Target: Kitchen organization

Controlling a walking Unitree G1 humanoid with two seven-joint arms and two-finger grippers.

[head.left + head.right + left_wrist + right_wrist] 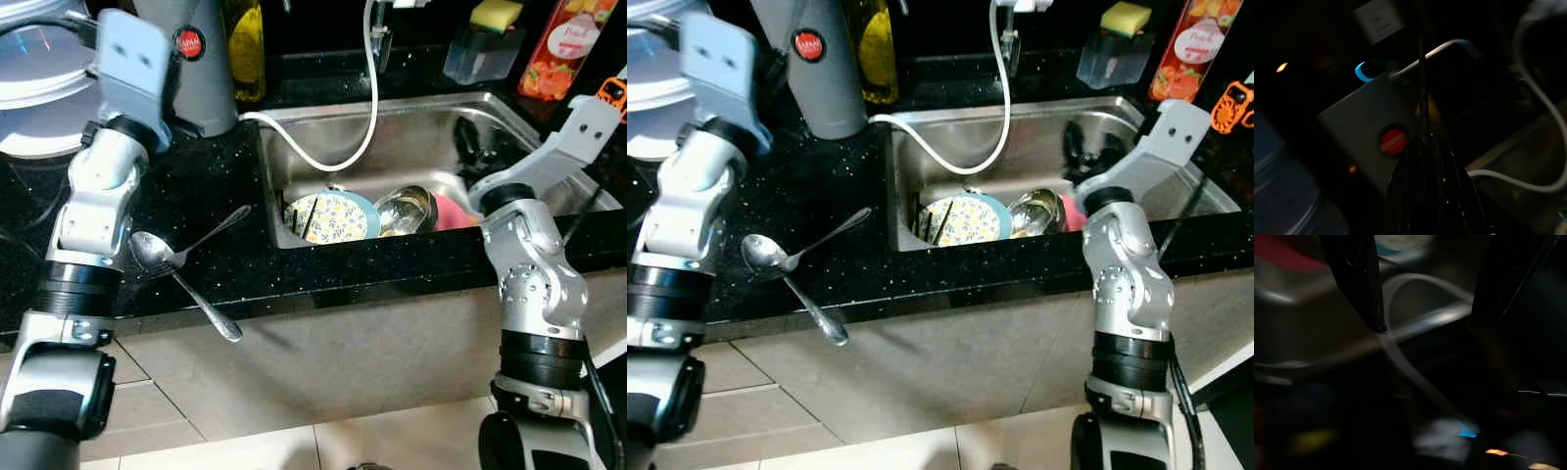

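Left eye view: a spoon and a fork (186, 262) lie crossed on the black desk (216, 176) beside the sink (323, 127); dishes (333, 217) sit inside. Right end effector (1425, 308) is spread open, empty; left end effector (1425, 186) looks closed.

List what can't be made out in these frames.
- Left pincer: left wrist view too dark to tell open or shut.
- Pink dish: head views, the right arm hides most of it.
- Orange carton: top cut by the frame edge.
- Hose: right wrist view, blurred.
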